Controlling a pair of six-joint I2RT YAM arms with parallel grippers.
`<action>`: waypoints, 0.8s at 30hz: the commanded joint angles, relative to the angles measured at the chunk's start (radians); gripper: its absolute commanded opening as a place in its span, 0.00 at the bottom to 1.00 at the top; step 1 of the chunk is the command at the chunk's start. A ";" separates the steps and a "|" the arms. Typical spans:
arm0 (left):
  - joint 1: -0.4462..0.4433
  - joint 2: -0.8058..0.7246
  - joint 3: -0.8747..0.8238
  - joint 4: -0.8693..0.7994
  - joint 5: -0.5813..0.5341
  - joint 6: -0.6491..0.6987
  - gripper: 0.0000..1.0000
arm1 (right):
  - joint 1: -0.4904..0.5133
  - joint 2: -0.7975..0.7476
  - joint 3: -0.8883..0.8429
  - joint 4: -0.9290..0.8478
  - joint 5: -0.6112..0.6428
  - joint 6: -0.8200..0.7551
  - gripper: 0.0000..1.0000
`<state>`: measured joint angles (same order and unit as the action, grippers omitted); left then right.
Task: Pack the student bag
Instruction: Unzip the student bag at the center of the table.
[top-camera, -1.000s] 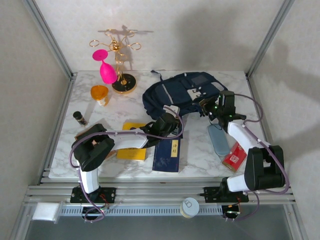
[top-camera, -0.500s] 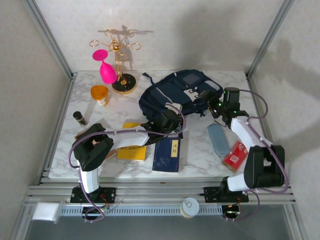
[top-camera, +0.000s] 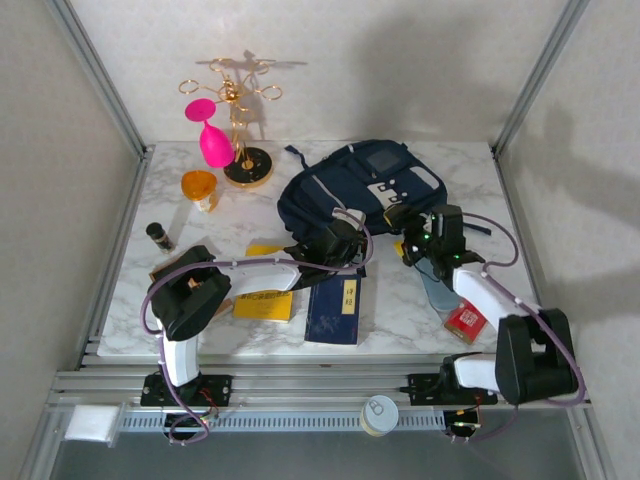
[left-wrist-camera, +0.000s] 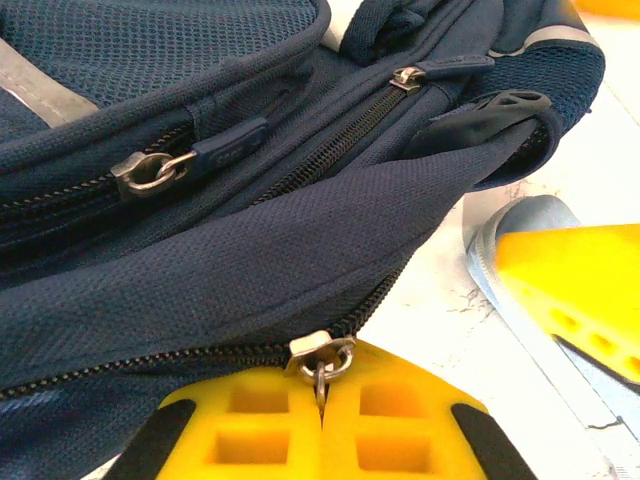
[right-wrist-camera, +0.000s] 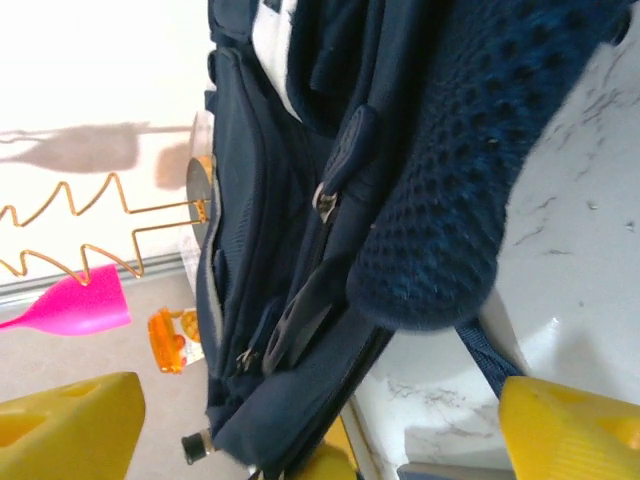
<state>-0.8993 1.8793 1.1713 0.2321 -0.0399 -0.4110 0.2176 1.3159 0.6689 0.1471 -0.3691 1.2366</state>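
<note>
At the student bag (top-camera: 340, 185), my right fingers (top-camera: 415, 244) have just opened, releasing it; my left fingers (left-wrist-camera: 335, 425) pinch its zipper pull (left-wrist-camera: 320, 352).

Bare marble (top-camera: 472, 172) right of student bag (top-camera: 350, 190); gold rack (top-camera: 240, 125), pink glass (top-camera: 213, 142) far left.

Student bag (left-wrist-camera: 250, 260) — matt cloth; zip pull (left-wrist-camera: 320, 350) — metal.
</note>
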 joint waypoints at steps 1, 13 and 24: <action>-0.002 -0.004 0.060 0.059 0.035 -0.005 0.00 | 0.055 0.063 0.071 0.076 0.051 0.083 0.84; -0.001 -0.030 0.066 -0.039 0.043 0.032 0.00 | 0.007 0.186 0.170 0.084 0.055 -0.017 0.20; 0.086 -0.176 -0.177 -0.089 0.093 0.111 0.00 | -0.240 0.195 0.286 -0.135 -0.187 -0.334 0.04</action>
<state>-0.8478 1.7531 1.0428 0.2356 0.0471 -0.3386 0.0574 1.5055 0.8856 -0.0013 -0.5941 1.0229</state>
